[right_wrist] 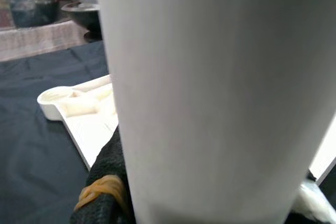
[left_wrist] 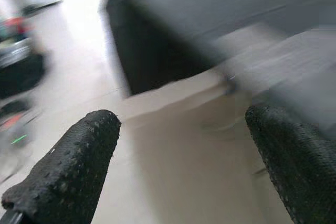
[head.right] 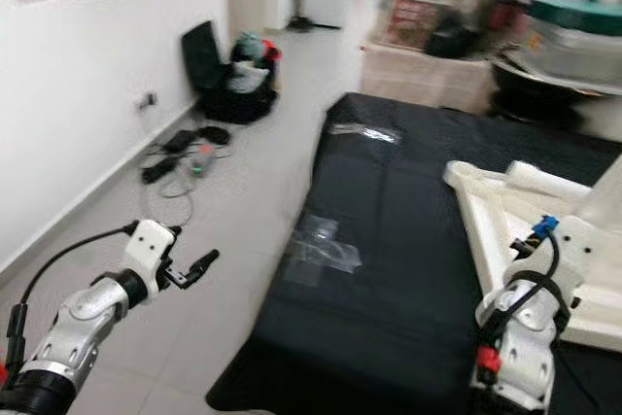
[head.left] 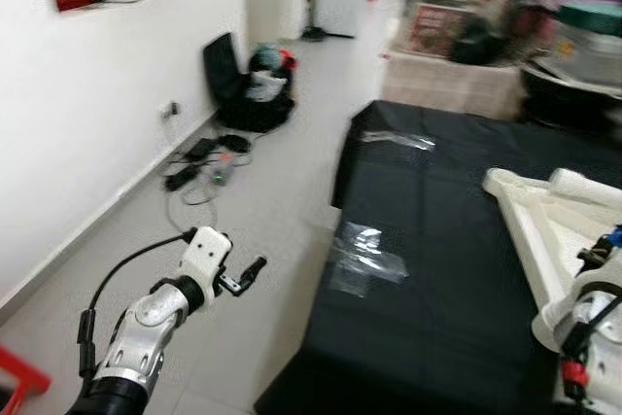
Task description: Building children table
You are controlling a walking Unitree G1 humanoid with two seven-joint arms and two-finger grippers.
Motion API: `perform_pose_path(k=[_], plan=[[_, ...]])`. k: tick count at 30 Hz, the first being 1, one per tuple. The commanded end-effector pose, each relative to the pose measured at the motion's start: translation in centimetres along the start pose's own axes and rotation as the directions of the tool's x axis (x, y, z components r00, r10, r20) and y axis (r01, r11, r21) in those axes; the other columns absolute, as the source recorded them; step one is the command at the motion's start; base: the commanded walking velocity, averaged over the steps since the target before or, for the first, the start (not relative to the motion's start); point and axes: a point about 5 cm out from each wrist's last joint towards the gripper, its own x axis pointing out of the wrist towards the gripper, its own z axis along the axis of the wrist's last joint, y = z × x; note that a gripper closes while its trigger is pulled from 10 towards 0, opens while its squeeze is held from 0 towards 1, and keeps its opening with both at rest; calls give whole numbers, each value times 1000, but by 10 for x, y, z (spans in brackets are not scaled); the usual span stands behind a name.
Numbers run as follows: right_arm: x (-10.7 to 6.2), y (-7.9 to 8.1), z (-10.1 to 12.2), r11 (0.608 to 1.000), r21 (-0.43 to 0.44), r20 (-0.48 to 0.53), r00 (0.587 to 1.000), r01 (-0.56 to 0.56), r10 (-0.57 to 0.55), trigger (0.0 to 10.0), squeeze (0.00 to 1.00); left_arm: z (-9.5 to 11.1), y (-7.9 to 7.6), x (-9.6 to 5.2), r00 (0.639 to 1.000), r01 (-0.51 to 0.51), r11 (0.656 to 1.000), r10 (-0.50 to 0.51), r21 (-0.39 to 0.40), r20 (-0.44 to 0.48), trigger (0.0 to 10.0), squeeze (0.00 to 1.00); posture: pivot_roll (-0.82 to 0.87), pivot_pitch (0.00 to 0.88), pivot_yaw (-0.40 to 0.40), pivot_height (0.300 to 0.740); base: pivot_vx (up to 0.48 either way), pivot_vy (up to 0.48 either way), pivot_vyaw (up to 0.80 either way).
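A white plastic table top (head.left: 537, 224) lies upside down on the black sheet (head.left: 437, 269), at its right side. My right arm (head.right: 520, 323) reaches over it. In the right wrist view a thick white table leg (right_wrist: 210, 77) stands upright between the fingers. One black finger (right_wrist: 105, 179) with a rubber band presses against the leg, so my right gripper (right_wrist: 210, 198) is shut on it. My left gripper (head.left: 248, 275) hangs open over the tiled floor, left of the sheet, with nothing between its fingers (left_wrist: 68, 171).
Clear plastic wrap (head.left: 367, 252) lies on the black sheet near its left edge. Cables and a power strip (head.left: 199, 164) and a black bag (head.left: 248, 85) sit by the left wall. Boxes and pots (head.left: 466, 36) crowd the back. A red object (head.left: 19, 376) lies at the lower left.
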Motion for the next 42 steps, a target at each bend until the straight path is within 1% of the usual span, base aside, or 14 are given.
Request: perform_pose_path(k=[1,3,4,9,10,14,15,19,24,26,29,33,36,42], plan=[[-4,7,-8,1000,-15,-53,998,-23,23,0,0,-5,-5,-1,1000,21,1000,-21,10,-20,10000,0,30,0,-54,740,0,0,0],[-7,19,-3,996,-12,-36,996,-83,83,0,0,-4,-6,0,1000,24,1000,-24,9,-18,10000,0,30,0,-55,740,0,0,0],[-10,41,4,977,-18,-19,977,-213,213,10000,0,-4,-7,1,1000,26,1000,-26,8,-16,10000,0,35,0,-62,740,0,0,0],[-15,72,18,925,-40,43,924,-379,380,10000,0,-4,-6,1,1000,25,1000,-25,6,-15,10000,0,34,0,-63,740,0,0,0],[-11,73,23,914,-33,66,912,-405,406,10000,1000,-4,-6,0,1000,23,1000,-23,6,-16,10000,0,40,0,-69,740,0,0,0],[-6,75,32,883,-11,84,879,-470,469,10000,1000,-5,-5,-1,1000,19,1000,-19,4,-16,10000,0,44,0,-73,740,0,0,0],[-3,79,39,841,14,100,838,-540,536,10000,0,-5,-5,-1,1000,18,1000,-18,3,-15,10000,0,44,0,-73,740,0,0,0],[-2,83,45,809,25,114,806,-587,581,10000,0,-5,-5,-1,1000,18,1000,-18,2,-15,10000,0,44,0,-73,740,0,0,0],[-11,98,49,522,7,89,520,-853,849,10000,0,-4,-6,-1,1000,22,1000,-22,1,-14,10000,0,51,0,-77,740,0,0,0],[-30,109,35,191,-4,-36,191,-982,981,10000,0,-3,-5,0,1000,21,1000,-21,5,-11,10000,0,65,0,-87,740,0,0,0],[-30,109,35,191,-4,-36,191,-982,981,10000,0,-3,-5,0,1000,21,1000,-21,5,-11,10000,0,65,0,-87,740,0,0,0],[-62,112,8,-112,62,-163,-121,-992,979,10000,0,-4,-2,-3,1000,12,1000,-12,10,-12,10000,0,82,0,-92,740,0,0,0],[-65,111,2,-133,82,-173,-145,-988,974,9961,0,-4,-2,-4,1000,11,1000,-11,11,-14,10000,0,82,0,-92,740,0,0,0],[-50,107,-10,37,78,-184,22,-996,983,0,0,-4,-1,-2,1000,17,1000,-16,15,-16,10000,0,63,0,-77,740,0,0,0]])
